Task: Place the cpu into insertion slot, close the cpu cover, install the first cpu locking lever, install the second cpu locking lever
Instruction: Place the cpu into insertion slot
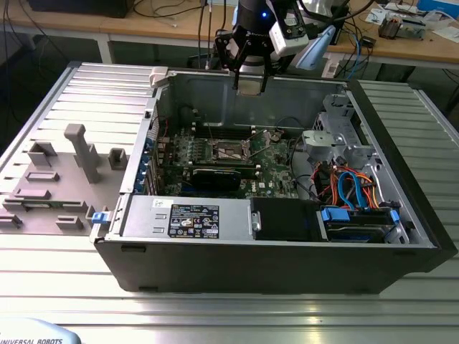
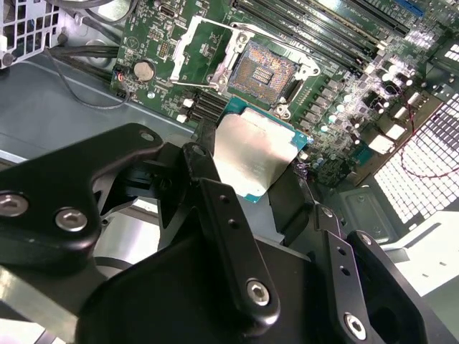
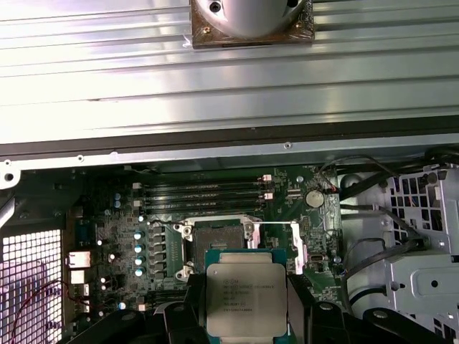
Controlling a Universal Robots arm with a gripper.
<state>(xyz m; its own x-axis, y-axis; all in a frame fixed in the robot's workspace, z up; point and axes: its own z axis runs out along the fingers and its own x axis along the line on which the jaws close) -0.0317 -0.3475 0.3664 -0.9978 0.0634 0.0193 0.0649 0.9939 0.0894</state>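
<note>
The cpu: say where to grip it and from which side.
By two opposite side edges, from above. The cpu is a thin flat square, metal top up; the gripper holds it that way, leaving its underside free for the insertion slot.

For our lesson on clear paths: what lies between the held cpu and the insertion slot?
Nothing: in both wrist views the stretch from the cpu to the insertion slot is bare.

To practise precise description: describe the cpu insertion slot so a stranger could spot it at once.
Inside the open computer case, find the green motherboard on its floor. Near its middle sits the insertion slot, a small square socket. Unlike the long narrow slots beside it, it has a dark centre framed by bright metal.
</note>
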